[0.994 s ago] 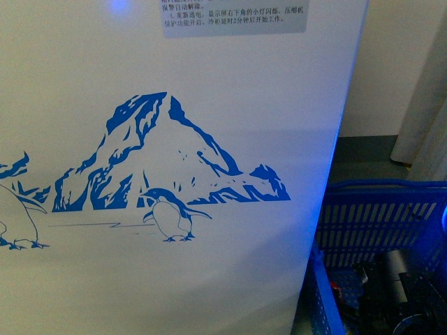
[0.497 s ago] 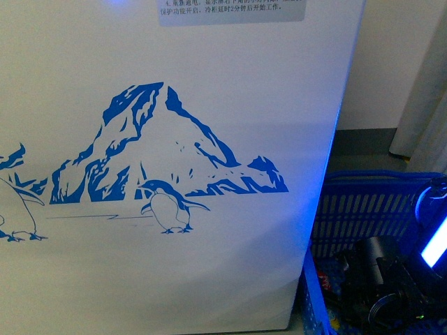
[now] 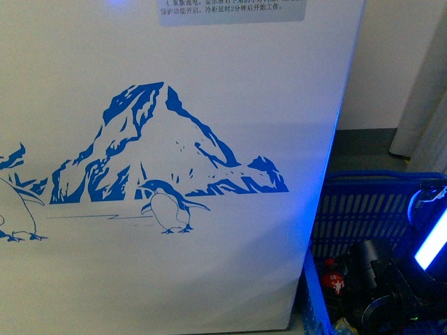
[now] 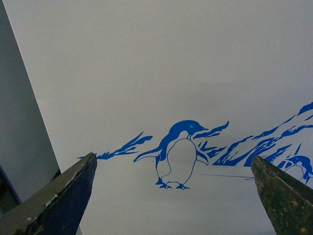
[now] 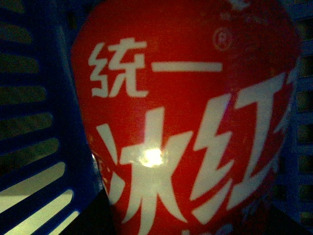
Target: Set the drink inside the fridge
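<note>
The fridge fills the front view as a white wall with blue mountain-and-penguin print. It also faces the left wrist view. A small bottle with a red cap and red label, the drink, stands in the blue mesh basket at the lower right. My right arm reaches down into the basket beside it; its fingertips are hidden. A red label with white lettering fills the right wrist view, very close. My left gripper is open and empty, pointing at the fridge wall.
The basket stands on the floor against the fridge's right corner, and its blue wall shows beside the red label. A lit white strip glows on my right arm. A pale wall and a curtain stand behind.
The view has shifted slightly. My right arm has moved within the basket, its lit strip has come into view, and the red-capped bottle now shows beside it.
</note>
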`<state>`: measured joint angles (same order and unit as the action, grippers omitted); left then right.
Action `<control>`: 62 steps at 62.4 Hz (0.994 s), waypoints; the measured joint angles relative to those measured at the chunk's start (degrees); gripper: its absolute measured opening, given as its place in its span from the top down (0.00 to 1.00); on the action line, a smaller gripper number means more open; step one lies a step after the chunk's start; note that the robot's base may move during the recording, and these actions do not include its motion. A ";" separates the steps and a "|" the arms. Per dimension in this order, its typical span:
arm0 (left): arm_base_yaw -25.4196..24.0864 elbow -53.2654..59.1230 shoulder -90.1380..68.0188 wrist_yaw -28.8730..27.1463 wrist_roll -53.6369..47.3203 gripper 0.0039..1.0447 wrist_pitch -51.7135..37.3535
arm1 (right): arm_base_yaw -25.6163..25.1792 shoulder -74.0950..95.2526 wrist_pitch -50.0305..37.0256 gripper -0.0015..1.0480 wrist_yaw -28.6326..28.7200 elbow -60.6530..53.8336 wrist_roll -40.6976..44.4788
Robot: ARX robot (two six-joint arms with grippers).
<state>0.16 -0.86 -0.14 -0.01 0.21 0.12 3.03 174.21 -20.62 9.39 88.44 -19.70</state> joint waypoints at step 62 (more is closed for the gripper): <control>0.00 0.00 0.00 0.02 0.00 0.08 0.00 | -7.21 -59.32 -5.40 0.65 -5.90 -43.10 12.92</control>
<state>0.16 -0.86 -0.14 0.01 0.21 0.12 -4.19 114.89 -26.02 3.49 45.34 -6.79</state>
